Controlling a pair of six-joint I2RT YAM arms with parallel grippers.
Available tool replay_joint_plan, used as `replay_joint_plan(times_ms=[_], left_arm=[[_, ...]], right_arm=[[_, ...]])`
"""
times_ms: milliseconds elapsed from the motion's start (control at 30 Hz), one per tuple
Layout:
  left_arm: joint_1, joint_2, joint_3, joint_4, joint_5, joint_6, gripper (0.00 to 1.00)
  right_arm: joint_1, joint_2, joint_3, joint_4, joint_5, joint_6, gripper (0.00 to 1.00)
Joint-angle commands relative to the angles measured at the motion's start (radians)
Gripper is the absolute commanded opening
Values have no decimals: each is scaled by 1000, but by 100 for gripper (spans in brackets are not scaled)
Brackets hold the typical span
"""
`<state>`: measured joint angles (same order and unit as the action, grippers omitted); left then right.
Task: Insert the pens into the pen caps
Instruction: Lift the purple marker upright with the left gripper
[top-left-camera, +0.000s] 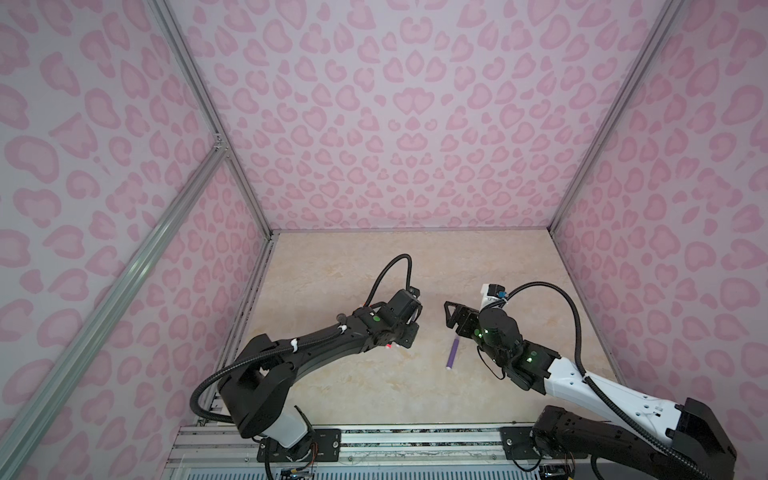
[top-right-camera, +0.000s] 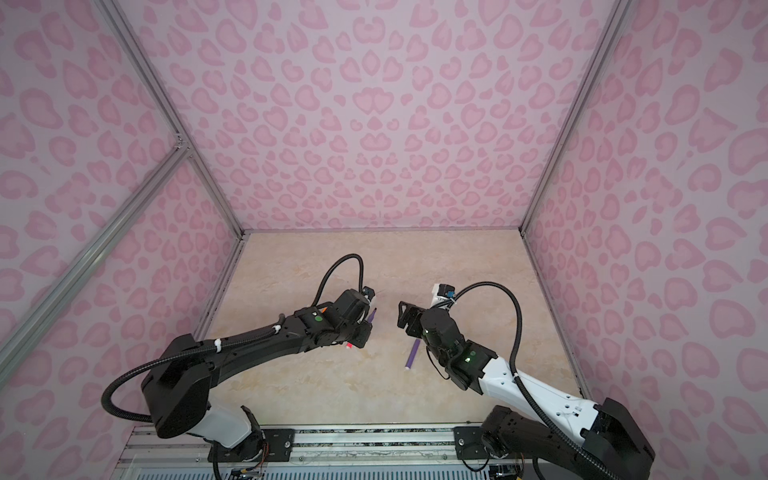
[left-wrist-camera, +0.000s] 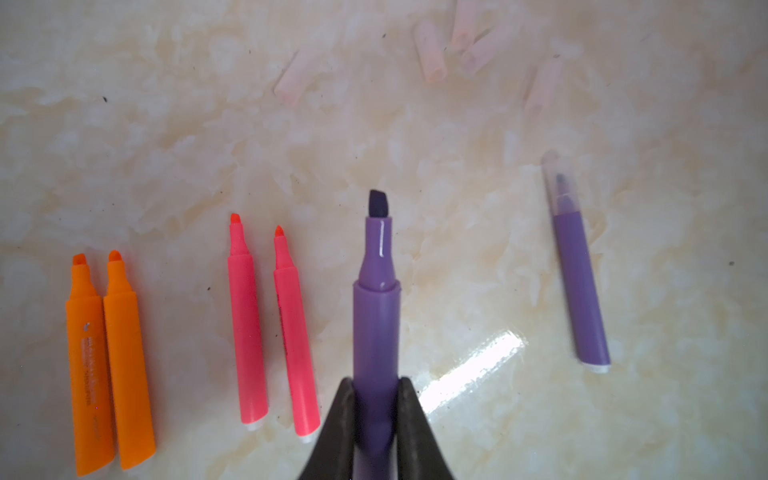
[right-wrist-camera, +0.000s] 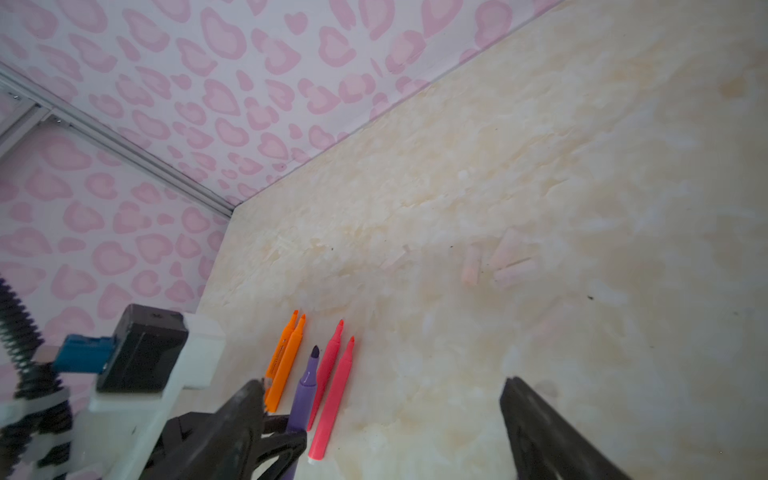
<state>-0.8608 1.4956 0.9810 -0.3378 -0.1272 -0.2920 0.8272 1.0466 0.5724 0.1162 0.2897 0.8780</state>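
Observation:
My left gripper (left-wrist-camera: 376, 386) is shut on an uncapped purple pen (left-wrist-camera: 376, 316), held above the table with its dark tip pointing forward; the tip (top-right-camera: 371, 316) pokes out in a top view. Two orange pens (left-wrist-camera: 108, 365) and two pink-red pens (left-wrist-camera: 270, 340) lie uncapped side by side on the table. The other purple pen (left-wrist-camera: 579, 282) lies apart with a clear cap (left-wrist-camera: 559, 183) on its tip, and it shows in both top views (top-left-camera: 452, 353) (top-right-camera: 412, 354). Several loose pen caps (left-wrist-camera: 430, 52) (right-wrist-camera: 471, 266) lie farther back. My right gripper (right-wrist-camera: 382, 386) (top-left-camera: 451, 313) hangs open and empty to the right of the left one.
The marble-look tabletop (top-left-camera: 332, 270) is boxed in by pink heart-patterned walls (top-left-camera: 395, 124) at the back and both sides. A metal rail (top-left-camera: 415, 440) with both arm bases runs along the front edge.

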Motion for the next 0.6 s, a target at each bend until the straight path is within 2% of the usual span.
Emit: replay_joint_plan(times_ms=[0,100,233,567], left_arm=[[2,-87,-62,142,0,-3,4],[0,-156,-109,193,11,2,4],[-1,-214,-138,213,-2,2,4],[-12,-286,-190,282,65,22,4]], right_arm=[[51,35,0,157,21,41,85],[89,92,1,245,-24,48,83],[120,163,47,240,-21,47,81],[135,269,101,284,-98,46,73]])
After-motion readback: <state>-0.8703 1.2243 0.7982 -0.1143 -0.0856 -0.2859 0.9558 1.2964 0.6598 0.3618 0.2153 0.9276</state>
